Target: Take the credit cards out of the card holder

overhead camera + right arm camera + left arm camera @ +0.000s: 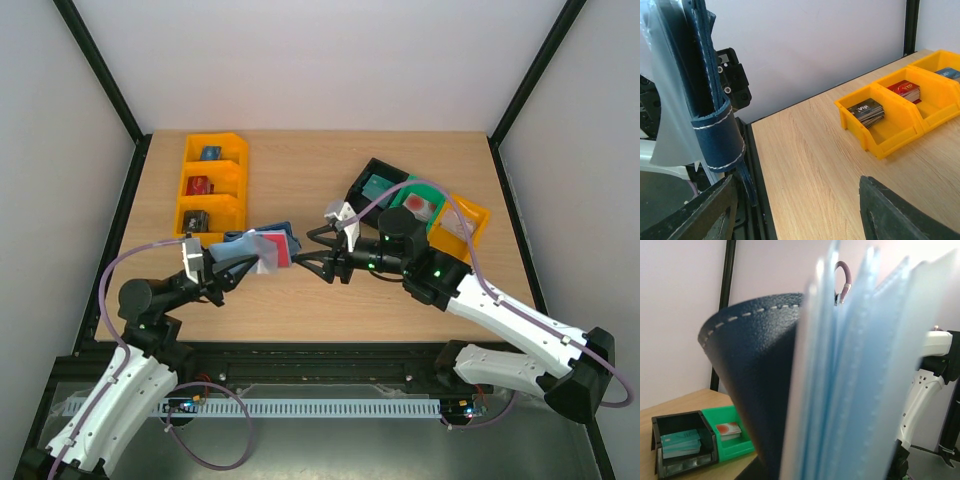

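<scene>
The card holder [262, 244] is a dark navy wallet held up off the table, left of centre. My left gripper [243, 262] is shut on its left side. A red face [281, 251] and a clear sleeve show at its right end. In the left wrist view the navy cover [757, 385] and pale blue sheets [865, 385] fill the frame and hide the fingers; I cannot tell cards from panels. My right gripper [304, 247] is open and empty just right of the holder. In the right wrist view [795, 212] the holder [700, 85] and its tab [720, 137] stand at the left.
A yellow three-part bin [236, 175] with small cards stands back left, also in the right wrist view [900, 130]. Black [364, 172], green [440, 196] and orange [478, 216] bins stand back right. The black [660, 425] and green [730, 447] bins show in the left wrist view.
</scene>
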`<action>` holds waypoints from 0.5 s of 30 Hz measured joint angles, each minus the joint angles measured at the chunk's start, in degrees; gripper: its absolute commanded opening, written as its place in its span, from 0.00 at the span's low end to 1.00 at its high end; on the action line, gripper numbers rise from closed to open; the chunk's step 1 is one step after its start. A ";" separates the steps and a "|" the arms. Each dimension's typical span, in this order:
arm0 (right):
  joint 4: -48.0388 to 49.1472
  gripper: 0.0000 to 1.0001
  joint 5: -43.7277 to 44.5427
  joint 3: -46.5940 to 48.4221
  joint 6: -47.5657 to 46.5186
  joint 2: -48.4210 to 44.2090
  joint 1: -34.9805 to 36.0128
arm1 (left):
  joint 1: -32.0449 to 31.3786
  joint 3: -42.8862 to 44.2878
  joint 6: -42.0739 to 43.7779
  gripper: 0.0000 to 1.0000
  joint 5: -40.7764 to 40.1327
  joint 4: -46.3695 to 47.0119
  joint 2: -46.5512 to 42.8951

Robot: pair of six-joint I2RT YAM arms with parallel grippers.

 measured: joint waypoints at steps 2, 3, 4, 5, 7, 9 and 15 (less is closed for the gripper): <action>-0.02 0.65 -0.07 0.02 0.02 0.13 0.02 | -0.11 -0.17 -0.42 0.02 -0.13 0.15 0.02; -0.13 0.65 -0.11 0.15 0.02 0.35 0.00 | -0.11 -0.22 -0.50 0.02 -0.17 0.24 0.07; -0.42 0.65 -0.13 0.48 0.04 0.70 0.02 | -0.24 -0.26 -0.66 0.02 -0.15 0.46 0.24; -0.68 0.65 -0.17 0.90 0.00 1.16 0.00 | -0.35 -0.26 -0.79 0.02 -0.20 0.70 0.61; -2.08 0.65 -0.48 2.71 -0.04 2.64 0.00 | -0.61 -0.33 -1.36 0.02 -0.35 1.64 1.64; -2.64 0.65 -0.72 4.50 -0.09 4.15 0.00 | -0.85 -0.39 -2.19 0.02 -0.76 2.58 2.60; -3.74 0.64 -2.08 5.92 -0.20 4.81 -0.28 | -1.25 -0.90 -5.44 0.02 -2.14 5.64 3.37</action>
